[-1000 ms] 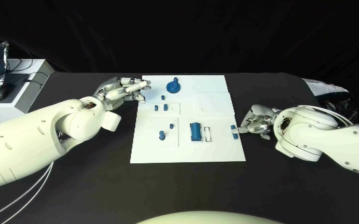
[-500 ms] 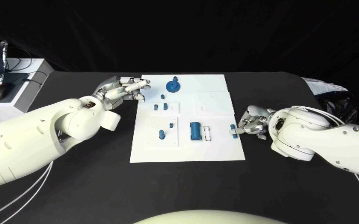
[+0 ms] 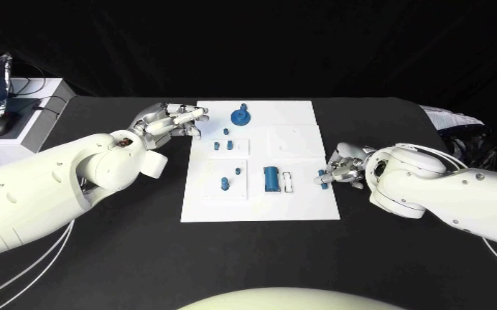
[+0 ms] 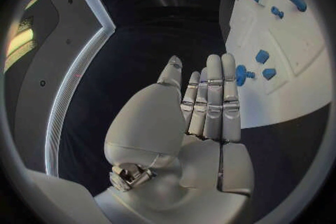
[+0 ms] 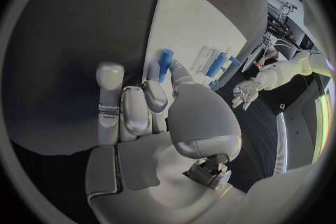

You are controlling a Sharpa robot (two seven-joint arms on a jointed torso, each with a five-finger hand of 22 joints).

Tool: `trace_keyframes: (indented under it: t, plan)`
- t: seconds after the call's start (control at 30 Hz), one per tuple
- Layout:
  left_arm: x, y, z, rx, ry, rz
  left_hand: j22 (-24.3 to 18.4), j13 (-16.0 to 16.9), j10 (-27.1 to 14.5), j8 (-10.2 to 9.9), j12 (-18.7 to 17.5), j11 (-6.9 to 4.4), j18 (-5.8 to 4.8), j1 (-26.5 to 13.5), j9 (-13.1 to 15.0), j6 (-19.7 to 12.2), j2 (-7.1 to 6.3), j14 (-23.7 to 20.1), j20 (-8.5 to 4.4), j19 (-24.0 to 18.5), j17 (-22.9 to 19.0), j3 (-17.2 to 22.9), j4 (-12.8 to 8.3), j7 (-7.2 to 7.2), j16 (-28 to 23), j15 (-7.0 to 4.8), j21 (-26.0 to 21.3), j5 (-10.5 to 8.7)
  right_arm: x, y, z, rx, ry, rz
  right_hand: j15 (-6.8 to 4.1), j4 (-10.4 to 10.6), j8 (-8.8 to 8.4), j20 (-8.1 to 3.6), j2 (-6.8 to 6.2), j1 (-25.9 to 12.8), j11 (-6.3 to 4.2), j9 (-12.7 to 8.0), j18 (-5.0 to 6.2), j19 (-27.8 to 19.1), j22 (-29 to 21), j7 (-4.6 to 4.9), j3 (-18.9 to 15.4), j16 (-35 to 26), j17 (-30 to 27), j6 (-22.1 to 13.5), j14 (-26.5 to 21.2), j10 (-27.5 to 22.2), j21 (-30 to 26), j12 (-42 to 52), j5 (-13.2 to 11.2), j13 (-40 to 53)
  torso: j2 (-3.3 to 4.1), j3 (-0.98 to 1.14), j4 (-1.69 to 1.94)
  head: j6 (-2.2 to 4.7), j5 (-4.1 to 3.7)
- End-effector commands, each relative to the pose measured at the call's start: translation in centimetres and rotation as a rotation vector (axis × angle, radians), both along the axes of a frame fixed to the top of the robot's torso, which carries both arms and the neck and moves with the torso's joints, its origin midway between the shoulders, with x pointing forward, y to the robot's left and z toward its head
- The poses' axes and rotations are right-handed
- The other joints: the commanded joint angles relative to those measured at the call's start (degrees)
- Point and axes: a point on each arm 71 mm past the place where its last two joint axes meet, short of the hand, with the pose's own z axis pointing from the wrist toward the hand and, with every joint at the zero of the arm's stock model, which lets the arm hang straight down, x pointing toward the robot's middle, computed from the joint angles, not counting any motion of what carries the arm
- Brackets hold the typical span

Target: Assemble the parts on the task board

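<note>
Here the white task board [image 3: 300, 206] lies in the middle of the black table [image 3: 124, 252], and the blue parts sit on it: a round knobbed part [image 3: 241, 117] near its far edge, a pair of small pegs [image 3: 223, 145] below that, a blue cylinder [image 3: 270, 178] beside an empty slot, and a slanted part [image 3: 222, 183] with a small stud to its left side. From my head I see my right hand [image 3: 342, 170] at the board's right edge with a small blue peg [image 3: 324, 180] at my fingertips; my right wrist view shows more plainly that the peg [image 5: 165, 61] is between my thumb and a finger, not yet pinched, lying on the board just inside its edge. My left hand [image 3: 166, 123] hovers just off the board's left edge, and its wrist view shows my fingers [image 4: 213, 95] straight, side by side, holding nothing, pointing toward the pegs.
</note>
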Motion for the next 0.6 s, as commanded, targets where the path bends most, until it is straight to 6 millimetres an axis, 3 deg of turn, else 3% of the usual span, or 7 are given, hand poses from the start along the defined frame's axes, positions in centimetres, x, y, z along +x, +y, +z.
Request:
trace_keyframes:
  t: [0.03, 0.2, 0.3, 0.47, 0.6]
  plan:
    - [-0.06, -0.18, 0.13, -0.006, -0.010, -0.010, 0.0, 0.0, -0.1, -0.2, -0.1, -0.14, -0.88, -0.1, 0.0, 0.2, 0.33, 0.0, -0.03, 0.2, 0.0, 0.0, -0.2, -0.06, -0.1, 0.19, -0.2, 0.14, -0.53, 0.12, -1.19, -0.093, 0.032, 0.060, -0.17, -1.3, -0.48, -0.35, -0.03, 1.8, 0.04, -7.5, -0.86, 1.3, 4.3, 0.00, 1.9, -0.3, -0.1, -0.4, -0.1, -0.5, -0.5, -0.5, 0.6, 3.0, 0.00, 0.00, -0.03, -0.22, 0.17]
    - [-0.06, -0.16, 0.13, -0.005, -0.010, -0.010, 0.0, 0.0, -0.1, -0.2, -0.1, -0.14, -0.88, -0.1, 0.0, 0.2, 0.33, 0.0, -0.03, 0.2, 0.0, 0.0, -0.2, -0.06, -0.1, 0.19, -0.2, 0.14, -0.71, 0.36, -1.43, -0.108, 0.039, 0.079, -0.07, -3.9, -0.71, -0.27, -0.29, 4.7, 0.23, -9.5, -0.82, 1.1, 4.2, 0.31, 4.3, -0.7, -0.3, -1.3, -0.2, -1.1, -1.2, -1.0, 5.0, 2.8, -0.07, 0.02, -0.03, -0.35, 0.26]
    - [-0.06, -0.14, 0.13, -0.005, -0.010, -0.009, 0.0, 0.0, -0.1, -0.2, -0.1, -0.14, -0.88, -0.1, 0.0, 0.2, 0.33, 0.0, -0.03, 0.2, 0.0, 0.0, -0.2, -0.06, -0.1, 0.19, -0.2, 0.14, -0.80, 0.46, -1.51, -0.105, 0.044, 0.082, 0.06, -6.2, -0.75, -0.15, -0.12, 5.7, 0.40, -12.3, -0.71, 1.1, 4.2, 0.63, 7.2, -0.8, -0.3, -1.7, -0.2, -1.4, -1.5, -1.1, 6.8, 2.7, -0.09, 0.01, -0.02, -0.29, 0.22]
    - [-0.06, -0.13, 0.12, -0.004, -0.009, -0.008, 0.1, 0.0, -0.1, -0.3, -0.1, -0.11, -0.87, -0.1, 0.0, 0.0, 0.38, 0.0, -0.03, 0.3, 0.0, 0.0, -0.2, 0.02, -0.1, 0.20, -0.2, 0.14, -1.05, 0.63, -1.60, -0.076, 0.065, 0.074, 0.45, -9.1, -0.72, 0.09, 0.30, 5.7, 0.89, -15.5, -0.45, 0.9, 4.2, 1.63, 11.7, -1.0, -0.3, -2.6, -0.2, -1.8, -1.8, -1.2, 11.9, 2.5, -0.06, 0.02, -0.02, -0.15, 0.19]
    - [-0.05, -0.12, 0.12, -0.004, -0.009, -0.008, 0.1, 0.0, -0.2, -0.3, -0.1, -0.08, -0.86, -0.1, 0.0, -0.1, 0.37, 0.0, -0.03, 0.3, 0.0, 0.1, -0.2, 0.09, -0.1, 0.22, -0.2, 0.13, -1.28, 0.67, -1.69, -0.025, 0.096, 0.047, 0.61, -11.0, -0.48, 0.35, 0.27, 3.9, 0.97, -15.7, -0.15, 0.8, 4.3, 2.04, 15.6, -0.8, 0.0, -2.6, -0.1, -1.8, -1.2, -0.5, 13.5, 2.6, 0.00, 0.02, -0.01, -0.09, 0.26]
